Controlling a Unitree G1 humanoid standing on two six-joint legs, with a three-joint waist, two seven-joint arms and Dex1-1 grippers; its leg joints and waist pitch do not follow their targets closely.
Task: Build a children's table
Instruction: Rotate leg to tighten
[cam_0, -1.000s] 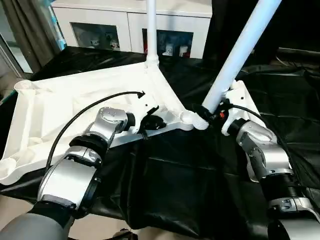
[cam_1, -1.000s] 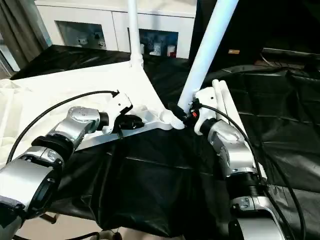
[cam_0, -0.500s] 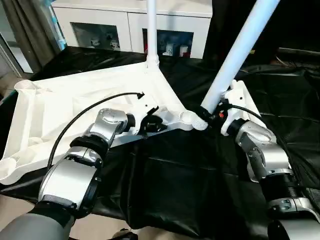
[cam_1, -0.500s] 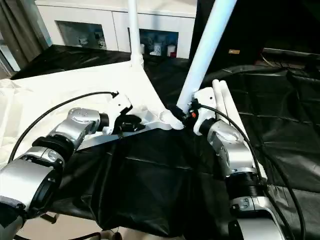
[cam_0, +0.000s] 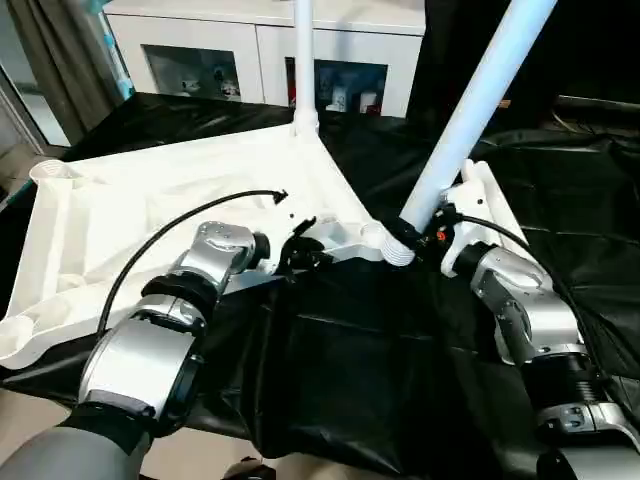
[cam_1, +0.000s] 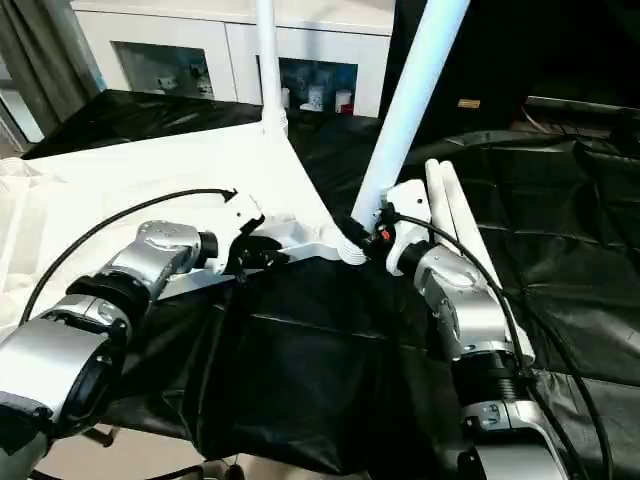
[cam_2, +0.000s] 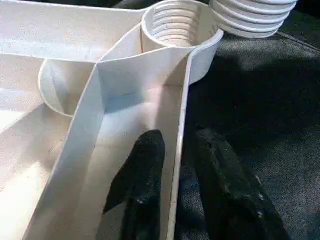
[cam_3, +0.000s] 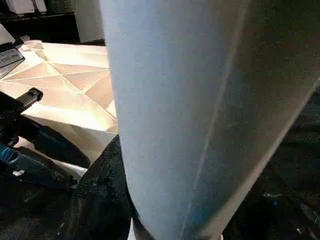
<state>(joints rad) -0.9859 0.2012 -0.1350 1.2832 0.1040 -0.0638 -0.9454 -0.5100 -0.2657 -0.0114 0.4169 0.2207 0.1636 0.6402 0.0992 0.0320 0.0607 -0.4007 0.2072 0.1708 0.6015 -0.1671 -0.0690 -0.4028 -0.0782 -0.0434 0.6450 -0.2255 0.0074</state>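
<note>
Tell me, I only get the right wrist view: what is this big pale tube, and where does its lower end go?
Observer: It is a table leg in the right gripper. Its threaded end sits tilted beside the near corner socket, not yet in it.
Operator: Is anything steadying the table?
Observer: Not yet, the left gripper is open astride the edge wall of the upturned tabletop, one finger inside, one outside.
Operator: Are any legs on already?
Observer: One upright leg stands in the far corner socket.
</note>
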